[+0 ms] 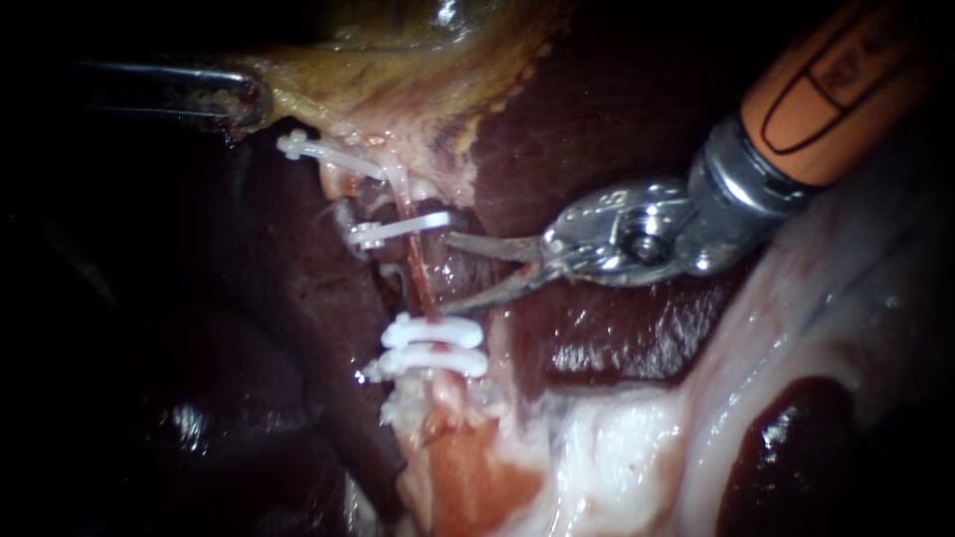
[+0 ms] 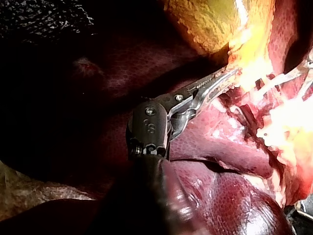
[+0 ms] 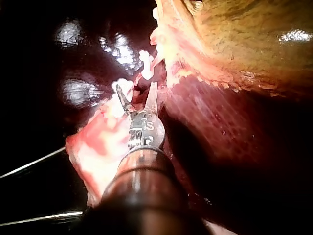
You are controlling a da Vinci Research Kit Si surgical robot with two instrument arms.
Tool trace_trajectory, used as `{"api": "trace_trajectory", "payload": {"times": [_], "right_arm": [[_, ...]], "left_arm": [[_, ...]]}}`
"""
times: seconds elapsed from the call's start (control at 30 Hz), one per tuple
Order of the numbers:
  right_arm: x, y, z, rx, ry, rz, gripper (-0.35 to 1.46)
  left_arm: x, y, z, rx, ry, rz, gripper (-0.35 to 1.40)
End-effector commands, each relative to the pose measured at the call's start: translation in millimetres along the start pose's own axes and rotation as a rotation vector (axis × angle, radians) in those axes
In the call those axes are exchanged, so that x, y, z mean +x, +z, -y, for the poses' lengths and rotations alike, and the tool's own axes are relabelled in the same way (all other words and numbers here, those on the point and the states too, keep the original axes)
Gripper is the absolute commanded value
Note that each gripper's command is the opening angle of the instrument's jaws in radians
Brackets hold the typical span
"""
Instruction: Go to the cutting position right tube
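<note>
Hovering at a thin, glistening red tube (image 1: pixel 420 273) with the right instrument (image 1: pixel 448 274): orange sleeve, polished steel wrist, two slim curved blades spread in a V and gripping nothing. Pointing both tips at the tube's right flank, just beside it; impossible to judge any contact. Placing the tube at mid-scene, running straight down from a flat white clip (image 1: pixel 403 228) to a clip pair (image 1: pixel 433 331), stacked, rounded and plastic-bright, with frayed pale shreds beneath. Showing an upper clip (image 1: pixel 328 154), long and slightly bent, higher up near the gallbladder (image 1: pixel 398 70).

Clamping that wrinkled, yellow-green sac at its edge with the left instrument (image 1: pixel 244 99), dark slender jaws closed on the tissue from two sides, well apart from the blades. Framing the site with smooth, wet maroon liver (image 1: pixel 597 129) beside and behind the blades, and with glossy pale tissue (image 1: pixel 617 467), lumpy and pink-streaked, lower down.

Forking the blades open ahead of the steel hinge in the right wrist view, with white clips just beyond the tips. Pinching the bright yellow rim between long, tapering metal jaws in the left wrist view, above a dark, rounded wrist block and shaft.
</note>
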Motion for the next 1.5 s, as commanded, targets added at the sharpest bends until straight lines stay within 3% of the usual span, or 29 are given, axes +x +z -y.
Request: {"api": "trace_trajectory", "payload": {"times": [0.03, 0.3, 0.57, 0.9, 1.0, 1.1, 1.27, 1.5], "right_arm": [[-0.1, 0.3, -0.1, 0.004, 0.001, 0.004, 1.43], [0.4, 2.7, -0.5, 0.019, 0.009, 0.009, 1.43], [2.0, 4.9, -0.5, 0.075, 0.033, -0.073, 1.43], [2.5, 8.1, -0.5, 0.095, 0.027, -0.068, 1.43], [2.5, 8.1, -0.4, 0.130, 0.026, -0.083, 1.43], [2.6, 8.1, 0.0, 0.177, 0.021, -0.099, 1.43], [3.0, 7.9, 1.8, 0.260, -0.006, -0.127, 1.43], [3.8, 7.6, 4.5, 0.335, -0.213, -0.180, 1.43]], "left_arm": [[0.0, 0.0, 0.0, 0.000, 0.000, 0.000, -0.35], [0.0, 0.0, 0.0, 0.001, 0.000, 0.000, -0.35], [0.0, 0.0, 0.0, 0.001, 0.000, 0.000, -0.35], [0.0, 0.0, 0.0, 0.001, -0.001, 0.000, -0.35], [0.0, 0.0, 0.0, 0.001, -0.001, 0.000, -0.35], [0.0, 0.0, 0.0, 0.001, -0.001, 0.000, -0.35], [0.0, 0.0, 0.0, 0.002, -0.001, 0.000, -0.35], [0.0, 0.0, 0.0, 0.002, -0.001, 0.000, -0.35]]}}
